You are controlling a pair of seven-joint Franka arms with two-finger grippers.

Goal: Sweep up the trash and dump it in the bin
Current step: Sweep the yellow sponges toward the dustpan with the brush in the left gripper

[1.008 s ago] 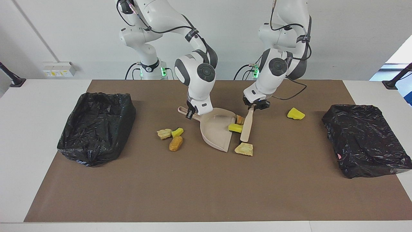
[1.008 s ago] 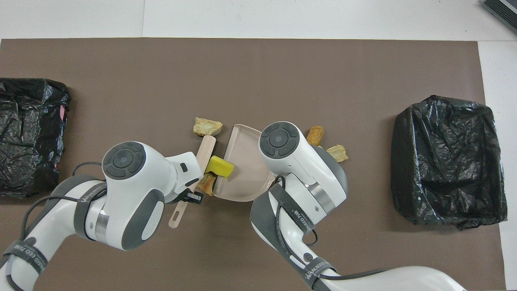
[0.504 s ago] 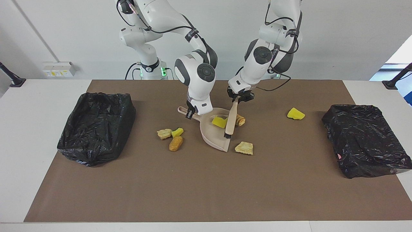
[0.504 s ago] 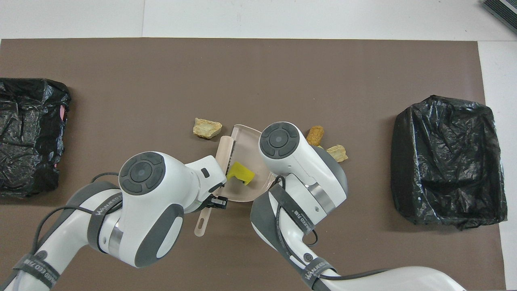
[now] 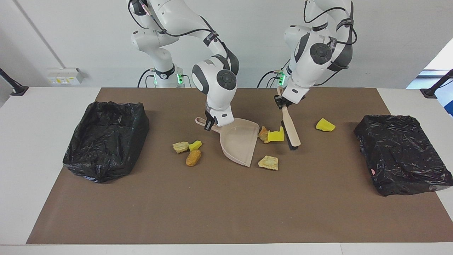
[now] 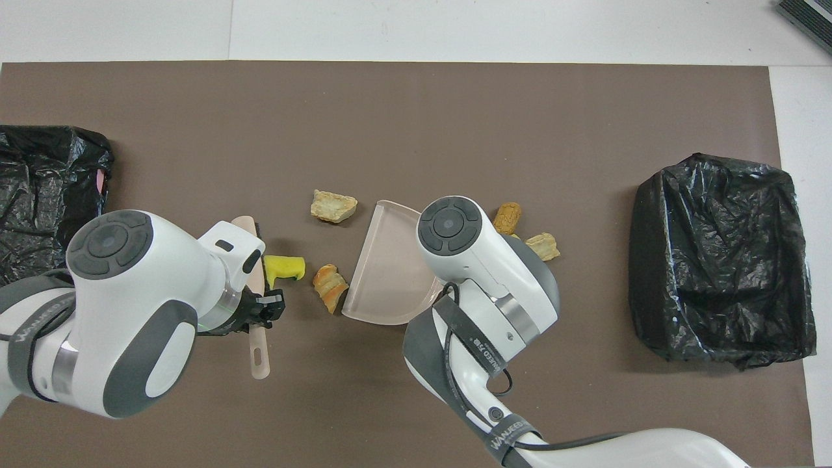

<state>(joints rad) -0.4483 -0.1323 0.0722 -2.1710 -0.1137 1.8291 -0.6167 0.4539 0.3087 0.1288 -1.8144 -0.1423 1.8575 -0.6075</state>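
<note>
Beige dustpan [image 5: 238, 141] lies empty on the mat, your right gripper [image 5: 210, 124] closed on its handle. Your left gripper [image 5: 281, 102] is closed on the brush [image 5: 291, 131], whose bristle end is lifted above the mat. All the trash [image 5: 273, 135] you see is on the mat: two pieces between brush and pan, one just farther from the robots, three beside the pan toward the right arm's end, one toward the left arm's end. So nothing is swept in yet. Two black bins [image 5: 106, 139] wait at the ends, with nothing blocking the way.
</note>
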